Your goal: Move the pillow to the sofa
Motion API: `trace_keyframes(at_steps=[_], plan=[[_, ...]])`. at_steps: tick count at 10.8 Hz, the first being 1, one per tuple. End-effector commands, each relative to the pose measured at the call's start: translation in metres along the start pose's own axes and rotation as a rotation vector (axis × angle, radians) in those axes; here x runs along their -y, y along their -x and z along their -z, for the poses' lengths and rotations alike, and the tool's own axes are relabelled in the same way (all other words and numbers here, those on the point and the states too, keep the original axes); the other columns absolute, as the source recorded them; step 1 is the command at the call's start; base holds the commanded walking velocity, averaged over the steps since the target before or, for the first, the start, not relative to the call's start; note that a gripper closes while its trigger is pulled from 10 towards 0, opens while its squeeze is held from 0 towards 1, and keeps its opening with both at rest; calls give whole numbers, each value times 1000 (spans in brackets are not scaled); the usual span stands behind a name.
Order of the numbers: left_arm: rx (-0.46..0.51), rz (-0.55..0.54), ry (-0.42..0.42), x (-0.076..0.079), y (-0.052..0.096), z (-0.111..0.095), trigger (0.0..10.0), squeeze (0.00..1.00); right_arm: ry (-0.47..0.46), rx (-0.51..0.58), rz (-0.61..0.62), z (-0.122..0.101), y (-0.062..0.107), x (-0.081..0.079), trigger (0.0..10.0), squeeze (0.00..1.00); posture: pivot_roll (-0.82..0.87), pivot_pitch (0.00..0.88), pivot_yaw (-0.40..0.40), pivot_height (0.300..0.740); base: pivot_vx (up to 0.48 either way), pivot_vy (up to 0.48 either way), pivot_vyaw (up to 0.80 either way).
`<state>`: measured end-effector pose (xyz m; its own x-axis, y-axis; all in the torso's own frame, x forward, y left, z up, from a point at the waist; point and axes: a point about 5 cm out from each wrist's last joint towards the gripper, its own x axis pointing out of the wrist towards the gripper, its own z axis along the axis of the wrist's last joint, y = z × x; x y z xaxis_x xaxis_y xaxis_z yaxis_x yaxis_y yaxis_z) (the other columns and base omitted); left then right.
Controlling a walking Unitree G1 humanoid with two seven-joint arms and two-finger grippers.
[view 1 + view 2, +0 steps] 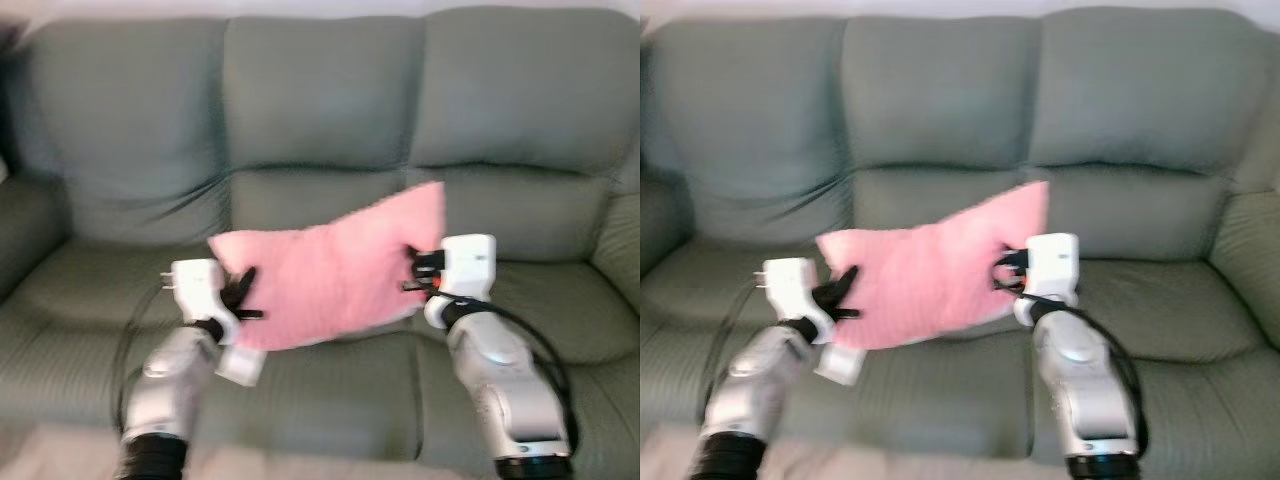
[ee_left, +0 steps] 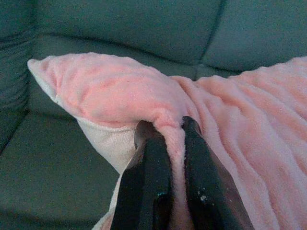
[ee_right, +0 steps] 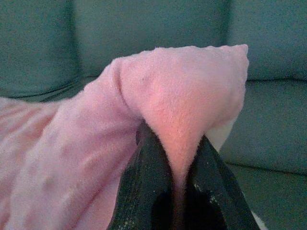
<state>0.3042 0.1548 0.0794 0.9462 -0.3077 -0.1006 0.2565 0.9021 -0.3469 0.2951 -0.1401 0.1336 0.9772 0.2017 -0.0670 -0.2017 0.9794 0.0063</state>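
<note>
Fuzzy pink pillow, slightly blurred, pale underside, tilted.

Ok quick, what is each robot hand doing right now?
Left tool: shut on the pink pillow, pinching its edge.
Right tool: shut on the pillow's other side, above the sofa.

Head views face sofa; wrist views close on pillow.

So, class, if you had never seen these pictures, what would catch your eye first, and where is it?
The fluffy pink pillow, held in front of the grey-green three-seat sofa, tilted, stands out first. The left gripper pinches its lower left edge and the right gripper its right edge, each shut on a fold of the plush.
</note>
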Motion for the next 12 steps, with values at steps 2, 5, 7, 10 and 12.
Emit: trace_keyframes(at_steps=[2,5,7,10,12], plan=[[2,55,1,13,-6,-1,10000,0,11,35,23,-8,1,7,10000,0,-271,0,43,740,356,0,0],[-26,13,-30,9,-7,2,10000,0,7,33,24,-7,2,6,10000,0,-271,0,46,740,94,0,0],[-59,-39,-62,1,-12,0,10000,0,-6,27,32,-6,3,7,10000,0,-271,0,48,740,0,0,0],[-47,-49,-87,-8,-13,-8,10000,0,-12,25,34,-5,3,6,10000,0,-269,0,53,740,0,82,0],[-49,-36,-100,-8,-13,-8,10000,0,-16,26,37,-5,3,6,10000,0,-269,0,55,740,0,480,0]])
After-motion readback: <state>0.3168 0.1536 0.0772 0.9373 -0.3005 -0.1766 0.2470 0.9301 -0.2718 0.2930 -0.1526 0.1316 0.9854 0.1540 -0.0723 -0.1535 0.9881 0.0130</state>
